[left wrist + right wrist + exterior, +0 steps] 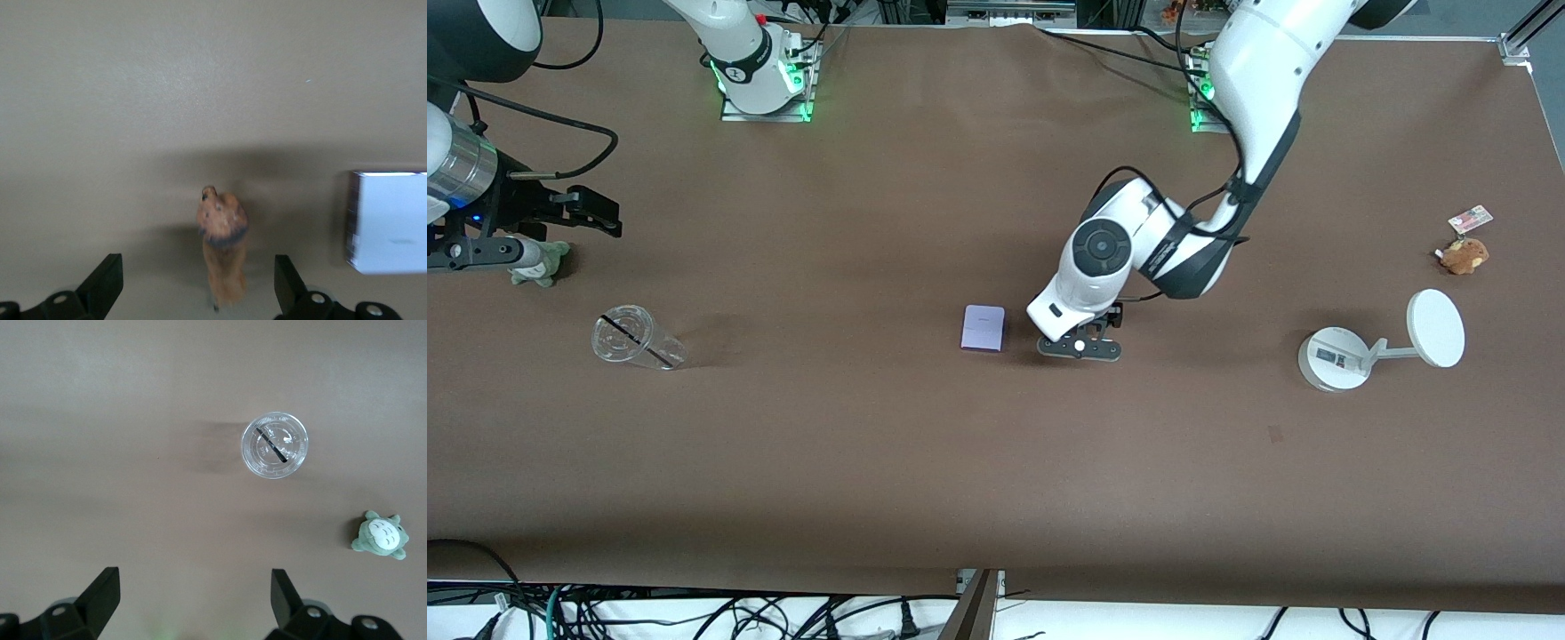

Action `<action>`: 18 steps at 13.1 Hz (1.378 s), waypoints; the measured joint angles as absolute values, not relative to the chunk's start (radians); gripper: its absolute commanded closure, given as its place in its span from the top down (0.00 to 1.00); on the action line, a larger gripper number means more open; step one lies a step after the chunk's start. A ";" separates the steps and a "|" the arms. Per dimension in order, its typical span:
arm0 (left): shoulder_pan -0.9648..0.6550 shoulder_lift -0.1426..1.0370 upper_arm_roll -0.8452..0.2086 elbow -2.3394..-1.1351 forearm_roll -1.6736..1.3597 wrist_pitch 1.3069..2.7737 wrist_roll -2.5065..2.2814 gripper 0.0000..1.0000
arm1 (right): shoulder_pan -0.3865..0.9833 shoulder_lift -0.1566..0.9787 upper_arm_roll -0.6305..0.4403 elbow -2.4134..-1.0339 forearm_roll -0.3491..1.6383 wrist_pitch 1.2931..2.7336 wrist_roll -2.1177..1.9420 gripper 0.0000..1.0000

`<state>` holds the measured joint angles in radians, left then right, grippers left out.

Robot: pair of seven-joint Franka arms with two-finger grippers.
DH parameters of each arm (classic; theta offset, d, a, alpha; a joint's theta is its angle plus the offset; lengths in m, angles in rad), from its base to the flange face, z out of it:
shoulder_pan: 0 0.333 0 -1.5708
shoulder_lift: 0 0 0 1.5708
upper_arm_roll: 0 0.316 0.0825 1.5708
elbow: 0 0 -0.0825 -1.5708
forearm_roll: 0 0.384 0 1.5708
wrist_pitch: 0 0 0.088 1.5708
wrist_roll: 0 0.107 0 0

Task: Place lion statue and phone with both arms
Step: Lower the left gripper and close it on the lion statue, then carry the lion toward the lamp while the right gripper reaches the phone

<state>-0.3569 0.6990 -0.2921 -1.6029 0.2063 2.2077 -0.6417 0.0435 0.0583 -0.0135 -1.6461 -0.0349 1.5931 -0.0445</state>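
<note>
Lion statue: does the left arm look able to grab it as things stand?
Probably yes. The left tool is open low over the table with the lion between its fingers, nothing blocking. The phone lies beside it, apart.

The table (871,444) is evenly and brightly lit from overhead, and only short, soft shadows are cast beside the clear cup (633,338) and under the left arm. In the left wrist view the lion statue (223,250) is rendered blurred, and the phone (389,222) is washed out by glare. A greyer, paler tint is given to the tabletop in both wrist views.
</note>
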 measured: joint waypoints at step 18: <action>-0.362 0.723 -0.279 -1.565 0.235 2.189 -0.669 0.11 | 0.135 0.059 -0.003 -1.644 -0.034 1.594 0.042 1.00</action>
<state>-0.3623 0.7233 -0.2790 -1.5648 0.2352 2.1887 -0.6694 0.1351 0.0587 -0.0033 -1.6441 -0.0340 1.5942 0.0419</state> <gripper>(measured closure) 0.652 0.000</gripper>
